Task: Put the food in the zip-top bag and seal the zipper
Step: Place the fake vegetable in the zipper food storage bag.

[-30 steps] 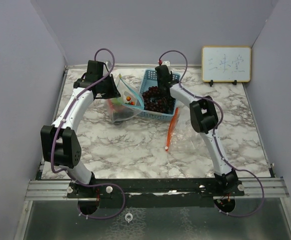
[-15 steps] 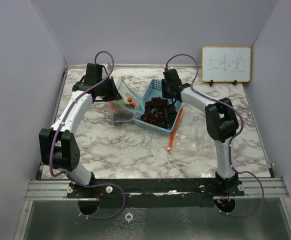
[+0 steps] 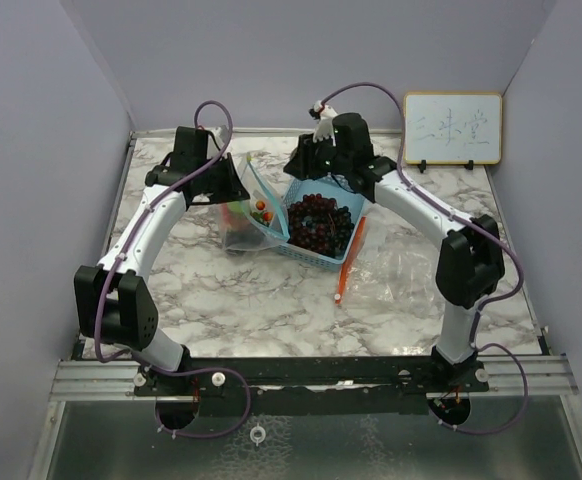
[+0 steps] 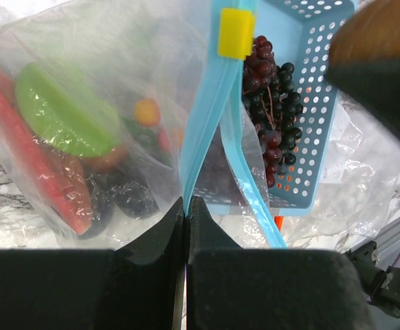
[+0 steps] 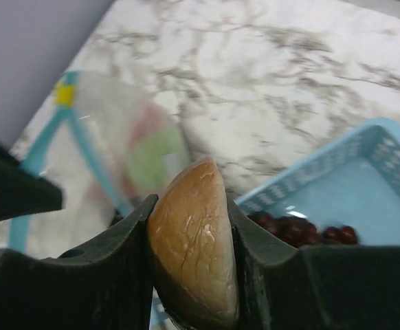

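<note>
The job is partly done, by my reading. The left gripper point(image 4: 186, 206) is pinched tight on the blue zipper strip point(image 4: 207, 103) of the bag point(image 4: 83, 69), holding its mouth up and open beside the basket point(image 4: 317, 137). Inside the bag lie a red wedge point(image 4: 49, 179), a green piece point(image 4: 62, 117), a small orange-yellow tomato point(image 4: 147, 110) and some dark fruit low down. The right gripper point(image 5: 190, 206) is clamped on a brown rounded piece of food point(image 5: 190, 261), carried in the air over the basket's far edge, just beside the bag's mouth and not yet in it. A heap of dark grapes point(image 3: 319, 222) lies in the basket, not yet bagged. The yellow slider point(image 4: 236, 32) sits at one end of the strip with the mouth gaping, so the sealing is all yet to do.
</note>
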You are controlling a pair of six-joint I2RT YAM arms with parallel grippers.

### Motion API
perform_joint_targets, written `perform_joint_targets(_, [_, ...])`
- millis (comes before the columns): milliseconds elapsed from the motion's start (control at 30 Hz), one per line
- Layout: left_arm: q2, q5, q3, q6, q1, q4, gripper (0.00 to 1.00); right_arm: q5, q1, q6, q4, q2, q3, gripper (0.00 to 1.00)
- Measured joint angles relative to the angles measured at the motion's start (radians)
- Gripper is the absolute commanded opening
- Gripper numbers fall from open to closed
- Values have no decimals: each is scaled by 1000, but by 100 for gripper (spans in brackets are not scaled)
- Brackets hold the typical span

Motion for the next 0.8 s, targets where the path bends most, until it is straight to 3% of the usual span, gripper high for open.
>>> perform_joint_targets(367, [0, -1, 32, 1, 0, -9, 0, -201, 187, 42, 58, -33, -74, 36])
perform_joint_targets(433, [0, -1, 32, 1, -1, -9, 0, -203, 195, 43, 56, -32, -73, 41])
perform_joint_targets(667, [0, -1, 32, 1, -1, -9, 0, -115, 200, 45, -14, 40, -20, 79])
perform_joint_targets(800, [-2, -1, 32, 1, -1, -9, 0, -86, 200, 33, -64, 87, 18, 83])
